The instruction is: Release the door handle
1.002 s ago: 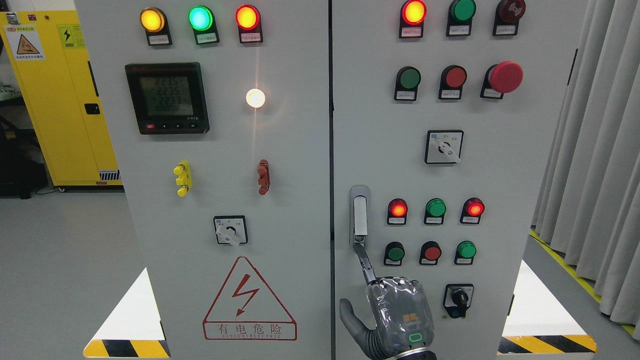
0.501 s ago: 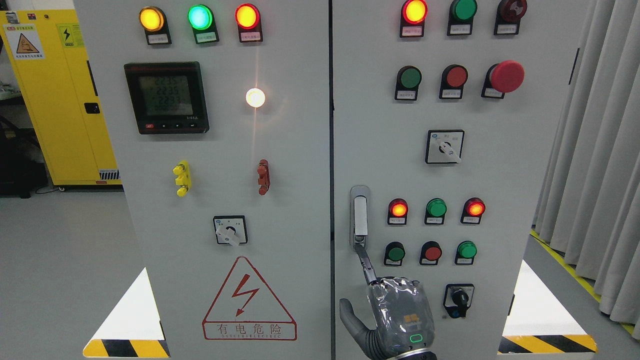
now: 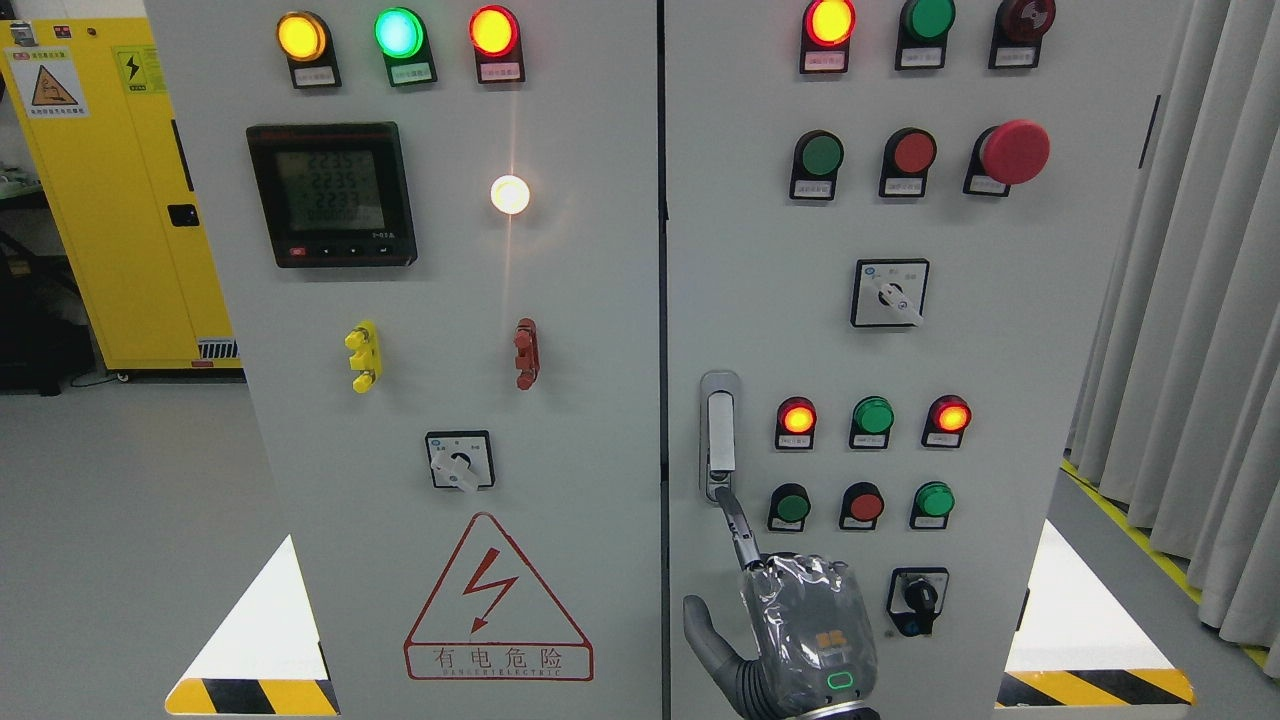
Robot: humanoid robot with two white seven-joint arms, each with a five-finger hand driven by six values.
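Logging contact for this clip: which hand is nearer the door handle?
Right. The right hand is just below the door handle, reaching up to its lower end; the left hand is out of view.

cabinet doors point(image 3: 560, 300): painted sheet metal, matt light grey, smooth. door handle point(image 3: 719, 432): bright metal, satin-glossy. pilot lamps point(image 3: 493, 30) and mushroom button point(image 3: 1014, 151): glossy plastic. meter point(image 3: 331, 195): black plastic, glossy screen. hand point(image 3: 800, 630): dark matt plastic under crinkly clear film. curtain point(image 3: 1190, 300): grey cloth, matt. side cabinet point(image 3: 110, 200): glossy yellow paint.
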